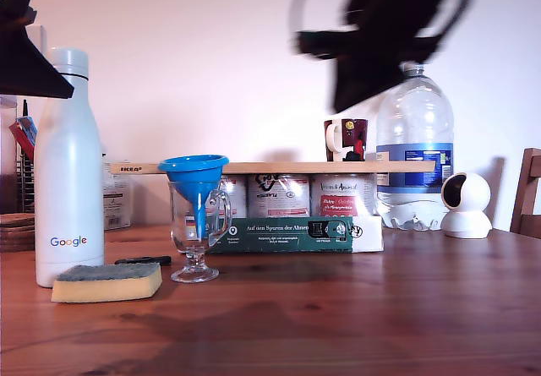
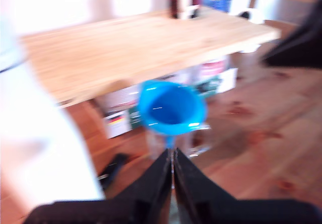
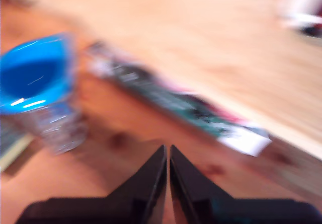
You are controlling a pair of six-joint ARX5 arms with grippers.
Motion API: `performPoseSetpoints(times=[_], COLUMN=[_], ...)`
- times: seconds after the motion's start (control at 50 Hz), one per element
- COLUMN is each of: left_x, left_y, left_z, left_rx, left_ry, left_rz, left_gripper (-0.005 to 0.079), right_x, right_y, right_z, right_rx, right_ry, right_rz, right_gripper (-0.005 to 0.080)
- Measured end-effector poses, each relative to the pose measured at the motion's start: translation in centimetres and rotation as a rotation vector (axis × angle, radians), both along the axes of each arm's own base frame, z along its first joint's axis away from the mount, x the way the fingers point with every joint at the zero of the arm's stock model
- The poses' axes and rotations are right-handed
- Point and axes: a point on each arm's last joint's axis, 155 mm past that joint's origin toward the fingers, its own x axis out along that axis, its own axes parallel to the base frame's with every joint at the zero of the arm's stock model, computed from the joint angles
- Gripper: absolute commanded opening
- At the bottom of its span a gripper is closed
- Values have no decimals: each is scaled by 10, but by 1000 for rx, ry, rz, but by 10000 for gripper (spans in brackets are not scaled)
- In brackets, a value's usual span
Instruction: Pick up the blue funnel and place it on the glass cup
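**One funnel seated in the cup, both grippers closed and empty**

One bright blue funnel (image 1: 195,173) sits in the cup (image 1: 198,232), lower left of centre in the exterior view. Its wide cone rests on the cup's rim and tilts slightly; its narrow spout hangs down inside the clear glass. The cup stands upright on its round foot on the table (image 1: 355,308), its handle turned toward the exterior view's right. Just beside it, toward that view's left, lie a sponge (image 1: 107,282) and a white bottle (image 1: 68,169). Behind it a plank (image 1: 321,167) rests on tins.

The first wrist view looks down into the funnel (image 2: 172,108), a blue bowl with a darker centre, blurred by motion. The first gripper (image 2: 172,166) shows its two dark fingers pressed together with only a hairline slit between them, holding nothing, clear of the funnel.

The second wrist view shows the funnel (image 3: 35,73) over the glass (image 3: 60,128) off to one side. The second gripper (image 3: 167,161) is likewise closed on nothing, above bare table.

An arm (image 1: 380,29), a dark blur, hangs in the upper right of the exterior view, well apart from the cup. Another dark arm part (image 1: 25,55) fills the upper left corner.
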Motion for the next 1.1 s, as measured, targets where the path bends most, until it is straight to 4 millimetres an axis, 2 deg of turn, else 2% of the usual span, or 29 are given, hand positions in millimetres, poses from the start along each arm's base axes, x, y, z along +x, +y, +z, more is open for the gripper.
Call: performPoseSetpoints(times=[0.28, 0.54, 0.76, 0.94, 1.1], left_x=[-1, 1, 5, 6, 5], left_y=[1, 8, 22, 25, 27], left_z=[-6, -7, -9, -9, -3], left_rx=[-3, -3, -7, -15, -20], left_ry=[30, 34, 47, 49, 29], left_rz=[5, 26, 67, 67, 72], left_gripper=[-24, -24, -24, -24, -24], right_x=[-3, -24, -46, -66, -85], right_y=[-83, -145, -163, -165, -167], right_z=[-6, -11, 4, 27, 34], right_rx=[46, 99, 142, 165, 183], right_ry=[-22, -58, -132, -231, -296], right_rz=[-155, -293, -309, -298, -293], right_gripper=[-5, -5, -5, -5, -5])
